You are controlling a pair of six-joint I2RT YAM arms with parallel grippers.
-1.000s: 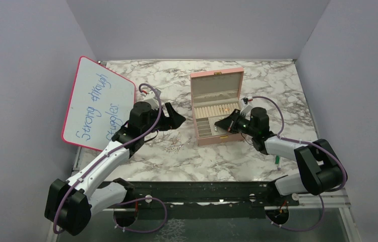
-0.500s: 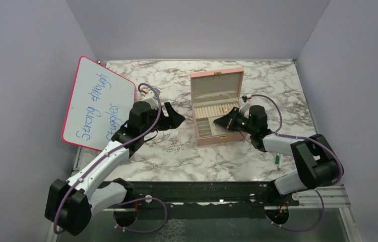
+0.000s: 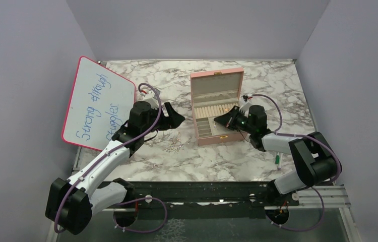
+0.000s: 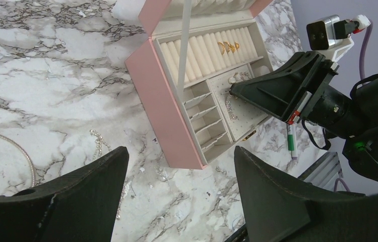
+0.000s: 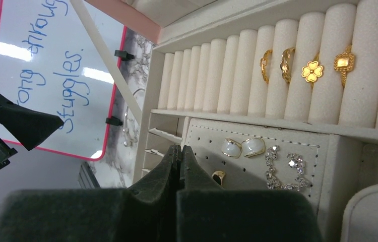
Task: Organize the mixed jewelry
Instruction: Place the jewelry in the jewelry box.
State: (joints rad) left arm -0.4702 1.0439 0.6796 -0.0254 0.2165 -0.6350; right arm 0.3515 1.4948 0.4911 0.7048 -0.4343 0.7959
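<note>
Item 1. A pink-framed whiteboard [image 3: 99, 103] leans at the far left of the marble counter [image 3: 277, 85], with blue handwriting on it.

Item 2. The left arm [image 3: 111, 156] reaches inward from the left. The left jaws stand wide open and hold nothing. They hang above the counter between the whiteboard and the box, well apart from both.

Item 3. Loose jewelry [image 3: 169, 147] lies on the counter below and in front of the left jaws. The left wrist view shows a thin silver hoop-like chain [image 4: 20, 151] and, near it, a short silver chain [image 4: 96, 142]. Other scattered pieces are too small to identify.

Item 4. A pink box [image 3: 217, 139] sits near the middle of the counter, lid raised upright at the back. Inside, four gold rings [image 5: 312, 70] are seated between the cream rolls in the rear section. On the perforated panel in front of the rolls lie two white stud earrings [image 5: 242, 147] and, beside them, a pair of crystal earrings [image 5: 282, 164]. The small divided compartments lie left of that panel.

Item 5. The right arm [image 3: 298, 146] comes in from the right. The right jaws are fully closed, tips pressed together, over the perforated panel. A small gold piece [image 5: 218, 176] lies on that panel just beside the tips. Whether it touches them cannot be told.

Item 6. A green-and-white marker pen [image 3: 278, 160] lies on the counter at the right, near the right arm.
</note>
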